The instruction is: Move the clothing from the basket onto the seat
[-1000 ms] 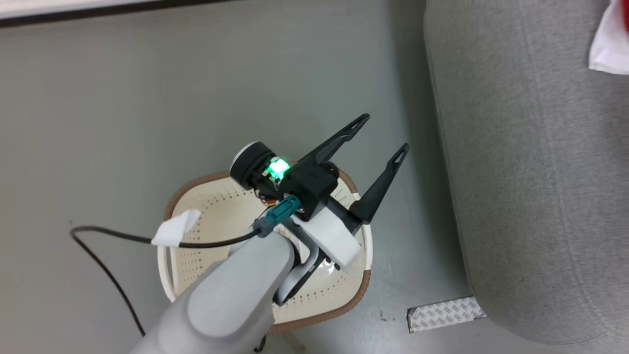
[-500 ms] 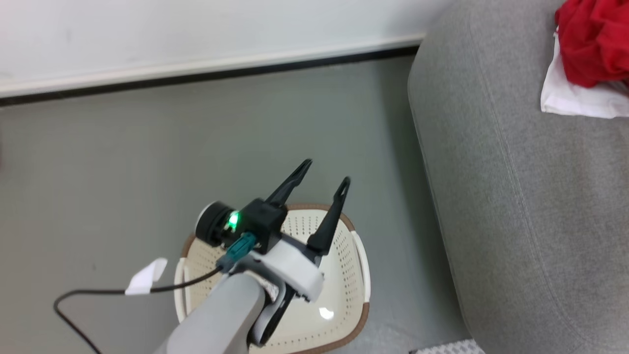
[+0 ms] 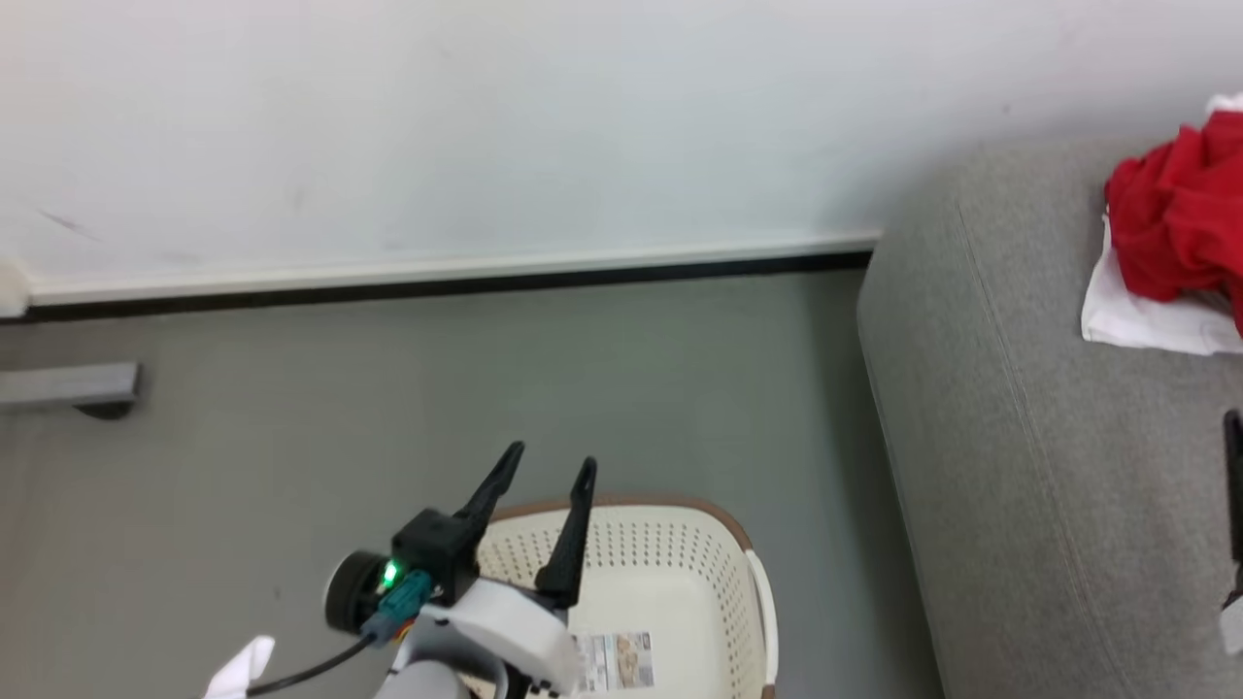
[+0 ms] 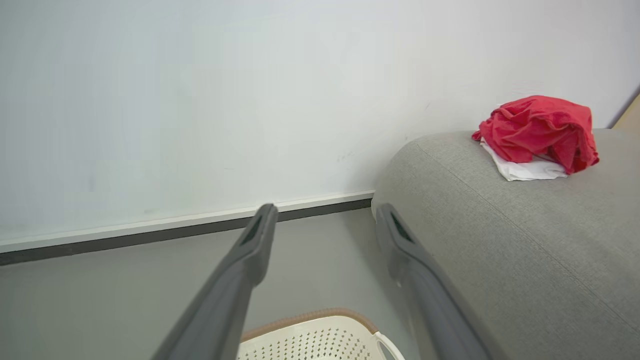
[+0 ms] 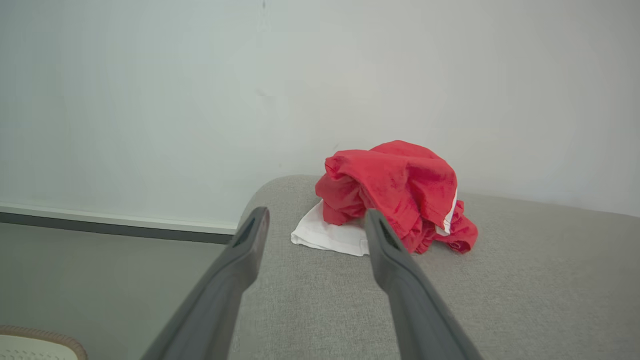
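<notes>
One piece of clothing (image 5: 395, 192) lies in a crumpled heap on the seat (image 5: 500, 280), at its far end close to the wall and well apart from the basket. It is bright red and bunched into soft folds. A narrow white band runs down one side, and a flat white panel spreads out beneath it toward the seat's left edge.

The single seat is a large light grey sofa on the right of the scene, with a rounded left end and a stitched seam along it. The single basket (image 3: 680, 563) stands on the grey floor just left of the seat's near part. It is cream with rows of small holes, a brown rim, a white handle on its right side and a printed label (image 3: 612, 660) on its inside bottom.

There are two grippers. The left gripper (image 3: 550, 457) hovers over the basket's far left rim, its dark fingers spread wide and holding nothing. The right gripper (image 5: 315, 215) points at the clothing from over the seat, its fingers equally wide and empty. In the right wrist view one finger overlaps the heap's near edge.

Farther off are a white wall with a pale baseboard, and at the far left a grey bar (image 3: 68, 385).
</notes>
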Tool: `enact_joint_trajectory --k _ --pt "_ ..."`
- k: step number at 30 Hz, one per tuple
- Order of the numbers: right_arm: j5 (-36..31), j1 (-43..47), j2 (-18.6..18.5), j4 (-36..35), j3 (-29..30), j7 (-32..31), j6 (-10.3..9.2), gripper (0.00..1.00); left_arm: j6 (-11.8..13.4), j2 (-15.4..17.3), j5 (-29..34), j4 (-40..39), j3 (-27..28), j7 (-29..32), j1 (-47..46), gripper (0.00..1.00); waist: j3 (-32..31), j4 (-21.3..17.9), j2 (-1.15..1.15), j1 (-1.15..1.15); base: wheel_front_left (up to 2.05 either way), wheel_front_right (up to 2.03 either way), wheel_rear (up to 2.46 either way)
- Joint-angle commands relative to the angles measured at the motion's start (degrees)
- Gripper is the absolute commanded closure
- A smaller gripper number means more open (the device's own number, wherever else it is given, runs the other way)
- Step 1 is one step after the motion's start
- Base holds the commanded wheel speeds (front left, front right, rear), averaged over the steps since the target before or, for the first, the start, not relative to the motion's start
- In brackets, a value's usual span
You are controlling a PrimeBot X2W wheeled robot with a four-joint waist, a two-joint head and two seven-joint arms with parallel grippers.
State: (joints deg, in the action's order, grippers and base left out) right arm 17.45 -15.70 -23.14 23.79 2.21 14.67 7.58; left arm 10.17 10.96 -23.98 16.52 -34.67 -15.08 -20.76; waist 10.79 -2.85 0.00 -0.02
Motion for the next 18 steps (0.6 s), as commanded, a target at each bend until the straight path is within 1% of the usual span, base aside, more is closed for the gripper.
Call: enact_joint_trajectory --k 1,10,12,18 --pt "-0.6 2.6 1.1 -1.6 0.3 -0.3 -0.16 0.00 0.5 0.2 -0.5 -0.5 1.1 -0.1 2.4 0.00 -3.3 2.2 0.00 0.02 0.00 0.00 0.00" --pt "-2.5 10.7 6.3 -6.6 1.5 -0.1 -0.16 0.00 2.3 0.6 1.2 -0.8 6.1 -0.1 9.4 0.00 -8.9 5.0 0.00 0.02 0.00 0.00 0.00" --pt "-2.6 11.7 6.8 -6.9 1.4 0.0 -0.16 0.00 2.3 0.5 1.2 -0.9 6.8 -0.1 10.3 0.00 -9.6 5.3 0.00 0.02 0.00 0.00 0.00" --pt "-3.8 17.0 10.2 -8.6 1.7 0.3 -0.16 0.00 1.6 -0.1 1.8 -2.1 11.8 -0.1 15.4 0.00 -11.9 6.8 0.00 0.02 0.00 0.00 0.00"
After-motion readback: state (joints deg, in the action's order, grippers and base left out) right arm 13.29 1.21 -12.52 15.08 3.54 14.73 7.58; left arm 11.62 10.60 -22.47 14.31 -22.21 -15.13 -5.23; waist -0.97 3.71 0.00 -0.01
